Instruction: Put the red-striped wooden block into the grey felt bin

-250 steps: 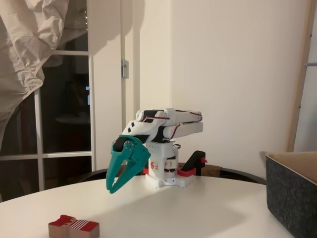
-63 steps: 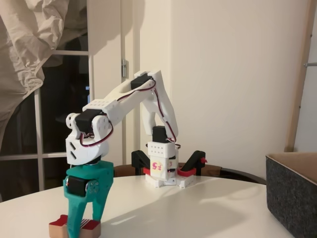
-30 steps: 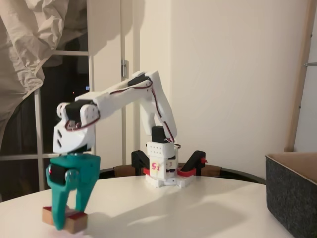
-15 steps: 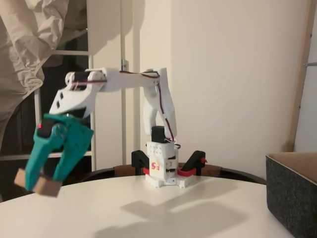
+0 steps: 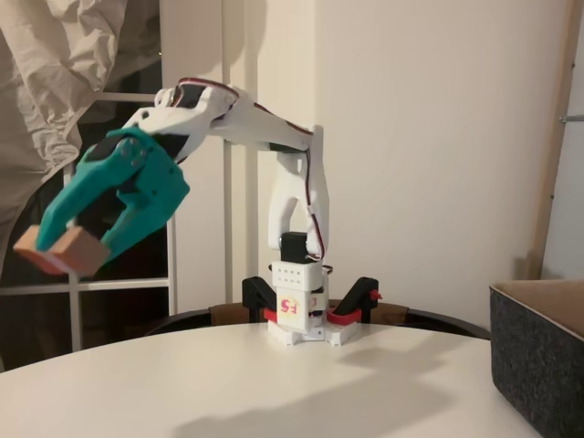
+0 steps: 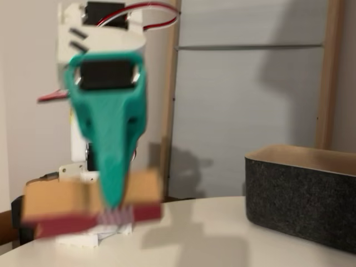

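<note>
- Teal two-finger gripper (image 5: 68, 242) is clamped on the small flat light-brown wooden block with the red-striped face (image 5: 57, 250); you're carrying it high above the round white table (image 5: 301, 383).
- Landmark: the large dark grey felt bin with the tan inside (image 5: 538, 351). In both fixed views the block is well apart from it, on the far side of the arm's white base (image 5: 299, 315) and above the level of the bin's rim.
- In a fixed view the block (image 6: 89, 208) is blurred, with its red-and-white striped face pointing down and the teal fingers (image 6: 111, 167) crossing its middle.
- Handling, my read: rigid wood, light, not fragile. Painted face may be slick, so a centre grip across the narrow width is the right hold; an off-centre one could let it pivot.
- Bin walls look thick and stiff, with a wide opening, so you have plenty of margin for a drop from above the rim.
- Surface: smooth, bare between base and bin.
- Room: plain pale wall behind the bin, dark window and crumpled cloth (image 5: 55, 82) on the far side, dim warm light, hard shadows on the table.
</note>
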`<state>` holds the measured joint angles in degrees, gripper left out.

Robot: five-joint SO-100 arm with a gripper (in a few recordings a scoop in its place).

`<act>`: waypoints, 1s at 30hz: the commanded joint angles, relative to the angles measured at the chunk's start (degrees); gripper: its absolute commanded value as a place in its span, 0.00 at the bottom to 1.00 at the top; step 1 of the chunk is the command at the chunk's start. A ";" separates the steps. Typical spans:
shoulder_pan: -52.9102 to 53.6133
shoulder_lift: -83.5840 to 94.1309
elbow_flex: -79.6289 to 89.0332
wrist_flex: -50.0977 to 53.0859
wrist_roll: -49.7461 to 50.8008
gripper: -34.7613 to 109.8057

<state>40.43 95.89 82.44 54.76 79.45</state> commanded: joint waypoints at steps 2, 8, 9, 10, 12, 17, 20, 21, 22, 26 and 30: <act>-3.96 6.59 -1.93 -2.37 -0.97 0.28; -11.69 9.76 -2.02 -4.13 -3.16 0.28; -13.27 10.28 -2.02 -4.66 -3.34 0.28; -14.77 10.72 -2.02 -5.27 -3.34 0.28; -18.28 11.51 -2.02 -6.50 -3.52 0.28; -28.04 13.01 -2.20 -7.29 -6.59 0.28; -34.19 13.45 -2.29 -7.38 -9.67 0.28; -36.39 13.45 -2.37 -7.47 -10.63 0.28; -38.58 13.45 -2.46 -7.56 -11.69 0.28; -46.49 13.27 -3.52 -7.56 -15.38 0.28; -54.14 12.83 -4.22 -7.56 -19.34 0.29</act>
<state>-8.35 105.64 80.95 48.16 62.05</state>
